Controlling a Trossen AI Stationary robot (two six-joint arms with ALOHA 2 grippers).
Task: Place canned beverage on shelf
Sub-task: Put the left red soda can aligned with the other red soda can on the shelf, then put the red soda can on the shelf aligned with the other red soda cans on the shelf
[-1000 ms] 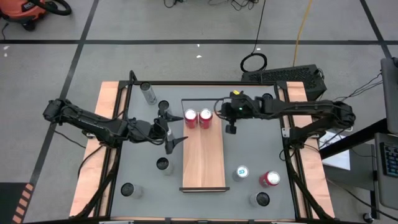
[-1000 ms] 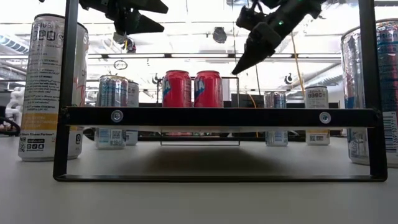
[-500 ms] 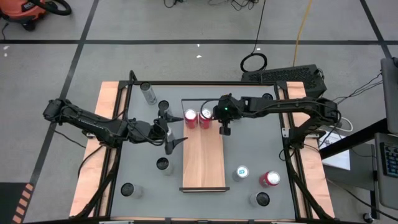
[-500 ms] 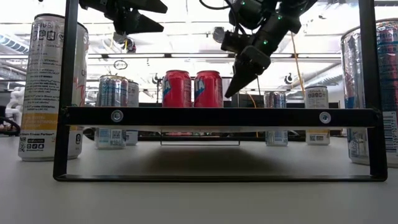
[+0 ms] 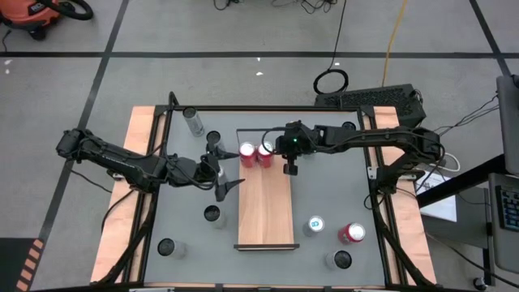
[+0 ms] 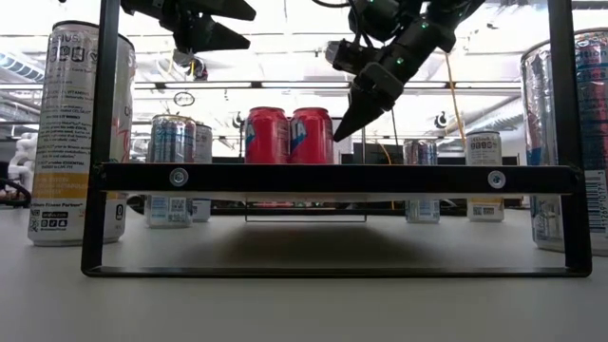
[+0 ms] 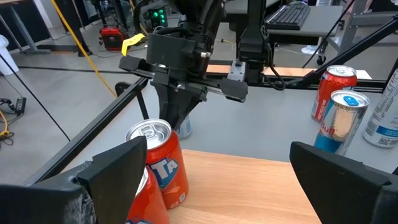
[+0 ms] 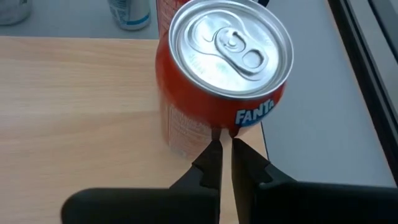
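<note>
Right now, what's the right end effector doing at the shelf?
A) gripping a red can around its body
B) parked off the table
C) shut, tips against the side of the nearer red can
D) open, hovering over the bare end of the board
C: the right end effector is shut, its tips pressed against the side of the red Fanta can standing on the shelf, not wrapped around it.

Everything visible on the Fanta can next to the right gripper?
The Fanta can is a red-orange aluminium can with a silver top and unopened pull tab. It stands upright on the light-wood shelf, near the end with the wire rail, by the shelf's edge. A second red can sits right beside it. The right gripper, shut, has its fingertips against the can's side, pushing rather than gripping.
</note>
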